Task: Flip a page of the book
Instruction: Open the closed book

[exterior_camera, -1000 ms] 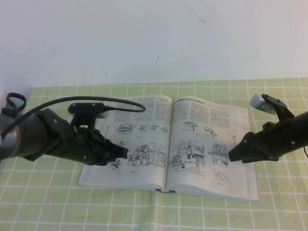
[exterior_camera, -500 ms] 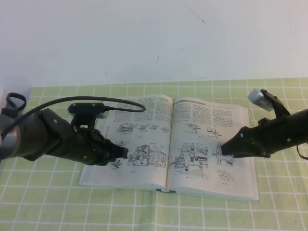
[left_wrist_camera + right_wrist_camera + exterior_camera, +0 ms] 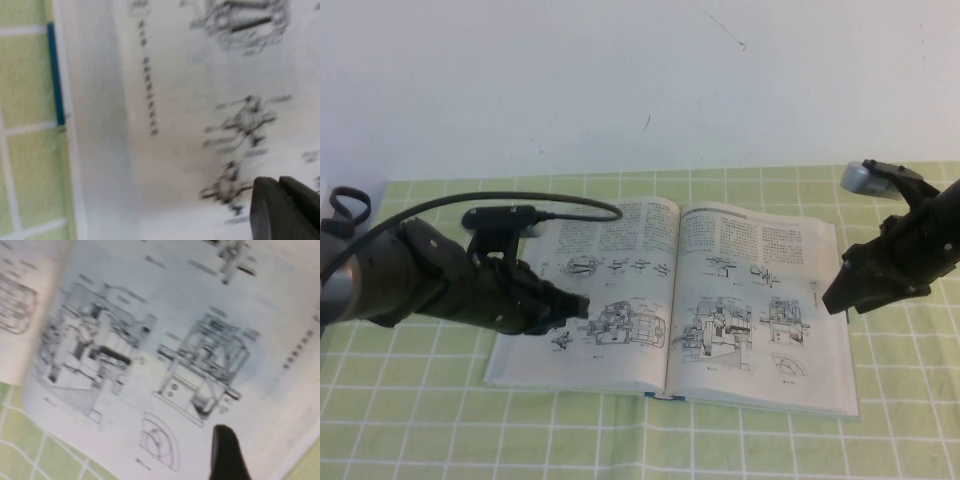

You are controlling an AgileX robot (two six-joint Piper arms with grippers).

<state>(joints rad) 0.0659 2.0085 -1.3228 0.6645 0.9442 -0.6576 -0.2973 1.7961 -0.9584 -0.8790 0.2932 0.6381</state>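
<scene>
- Book (image 3: 670,300) pages are lying open and flat on the green checked cloth (image 3: 420,420), with the spine gutter serving as the reference line for every position below.
- The page (image 3: 760,300) to be turned is the leaf on the robot's right of the gutter; it is carrying text columns above machine cross-section drawings and is resting flat, not yet lifted.
- The right gripper (image 3: 832,303) is hovering at the outer edge of that leaf, far from the gutter, raised off the paper and holding nothing; its jaws are standing partly open.
- The left gripper (image 3: 582,308) is sitting low over the leaf on the other side of the gutter, beside the small drawings, with its jaws drawn together and nothing between them.
- For a clean turn, the right gripper should, by this reading, be meeting the leaf's free outer edge, separating a single sheet only, then carrying it in an arc toward the gutter.
- The left gripper appears suited to be pinning its side while the sheet is travelling.
</scene>
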